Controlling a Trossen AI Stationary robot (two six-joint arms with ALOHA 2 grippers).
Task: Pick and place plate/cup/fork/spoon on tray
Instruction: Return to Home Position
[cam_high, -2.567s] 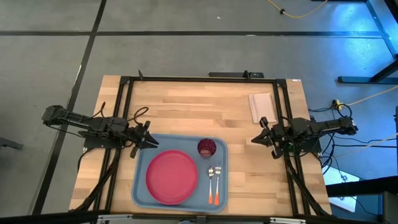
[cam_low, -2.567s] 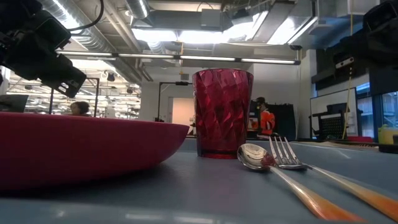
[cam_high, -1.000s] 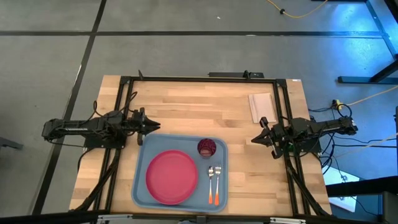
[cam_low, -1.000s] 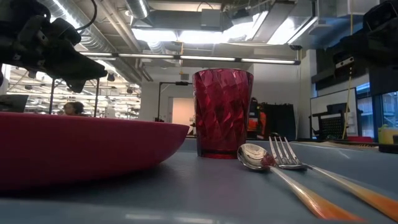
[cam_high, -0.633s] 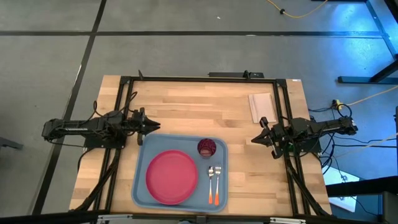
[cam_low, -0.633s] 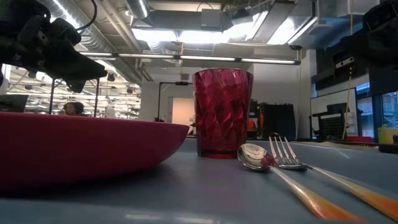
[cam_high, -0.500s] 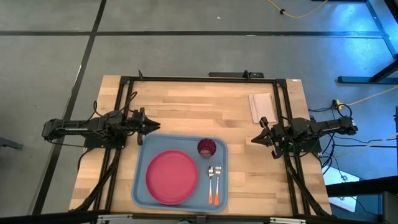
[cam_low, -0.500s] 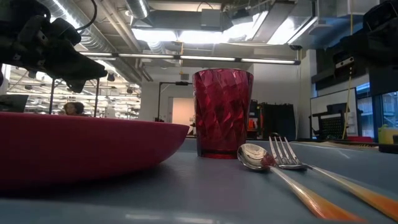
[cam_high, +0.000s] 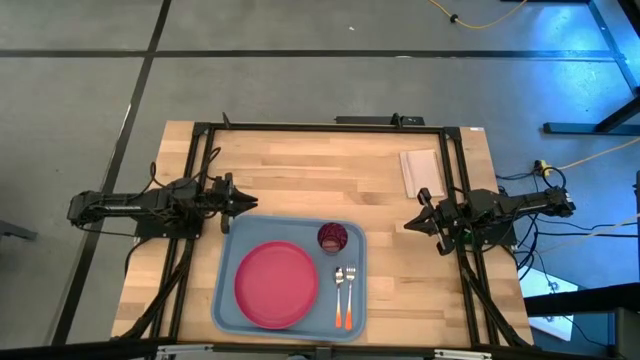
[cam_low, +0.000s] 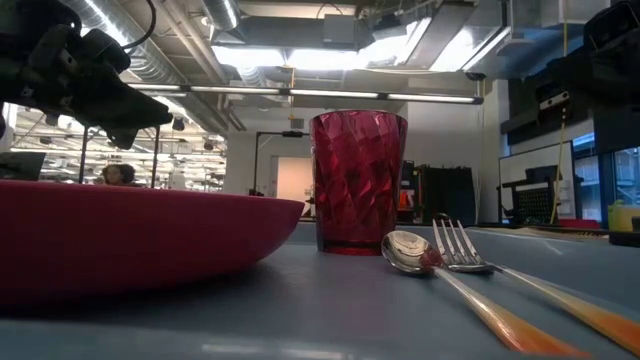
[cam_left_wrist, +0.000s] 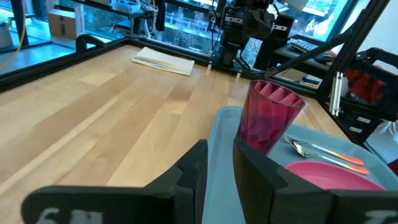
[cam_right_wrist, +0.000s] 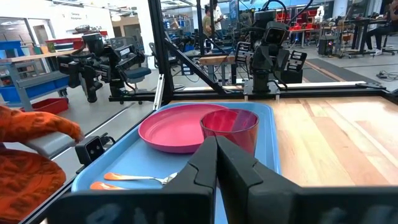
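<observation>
The light blue tray (cam_high: 226, 262) lies at the table's near middle. On it rest the pink-red plate (cam_high: 276, 285), the dark red cup (cam_high: 333, 238) standing upright, and the spoon (cam_high: 339, 288) and fork (cam_high: 350, 284) side by side, orange handles toward the near edge. My left gripper (cam_high: 247, 203) hovers level just beyond the tray's far left corner, a narrow gap between its fingers (cam_left_wrist: 194, 167) with nothing in it. My right gripper (cam_high: 408, 224) hovers right of the tray, shut and empty (cam_right_wrist: 216, 144).
A pale rectangular sheet (cam_high: 420, 172) lies at the far right of the wooden table (cam_high: 300, 170). A black frame (cam_high: 320, 128) runs round the table's edges. Bare wood lies between the tray and the far edge.
</observation>
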